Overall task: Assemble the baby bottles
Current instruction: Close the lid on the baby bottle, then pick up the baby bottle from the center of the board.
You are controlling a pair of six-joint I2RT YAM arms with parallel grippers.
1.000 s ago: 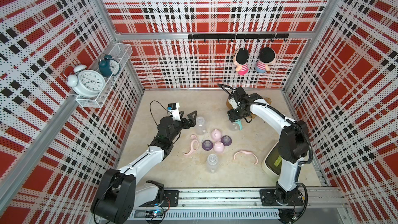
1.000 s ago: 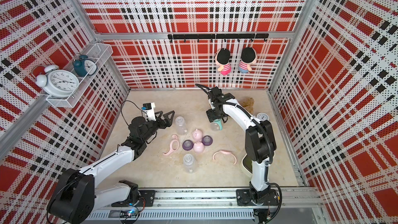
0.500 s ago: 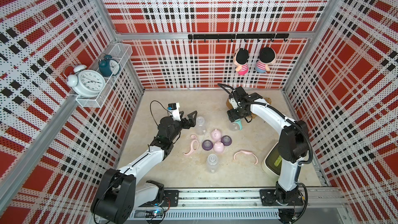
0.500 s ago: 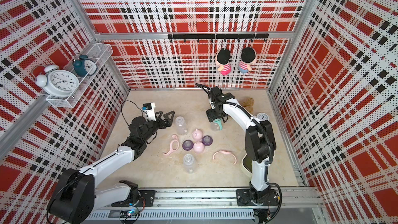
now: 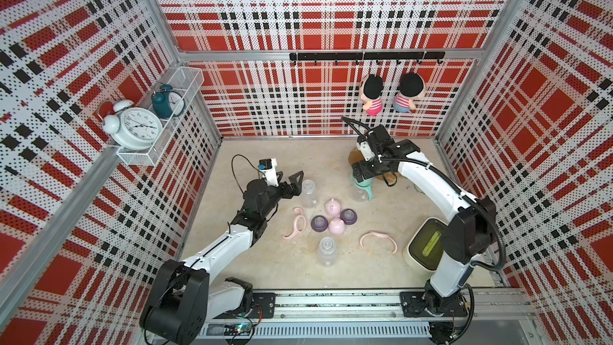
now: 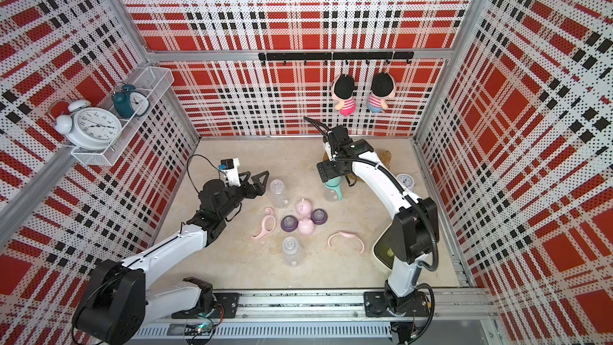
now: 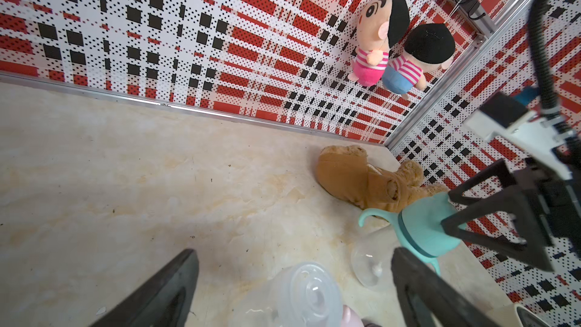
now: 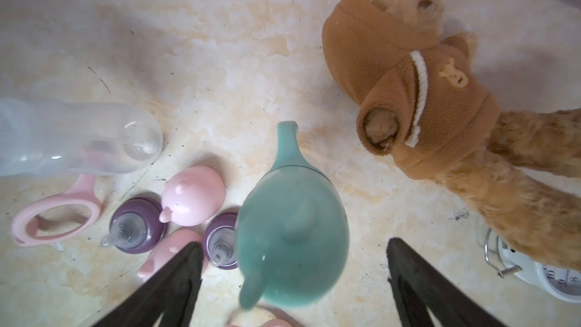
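A clear baby bottle with a teal cap and teal handle ring [image 5: 361, 190] stands at the back right of the table. My right gripper [image 8: 294, 245] hangs open right over it. The teal cap [image 8: 292, 240] sits between the fingers, and neither touches it. My left gripper [image 5: 298, 183] is open, its tips beside a bare clear bottle [image 5: 307, 194], which shows low between the fingers [image 7: 301, 297]. Mid-table lie two pink caps [image 5: 332, 207], two purple teat collars [image 5: 319, 223], two pink handle rings [image 5: 297, 225] and another clear bottle [image 5: 326, 252].
A brown plush bear [image 8: 408, 89] lies just behind the teal bottle, with a small white clock [image 6: 405, 180] to its right. A white and green device [image 5: 426, 248] sits by the right arm's base. Two dolls [image 5: 373, 94] hang on the back wall. A shelf holding clocks [image 5: 139, 127] is fixed to the left wall.
My right gripper's jaws have spread wider over the teal-capped bottle. The left arm and the loose parts have stayed put.
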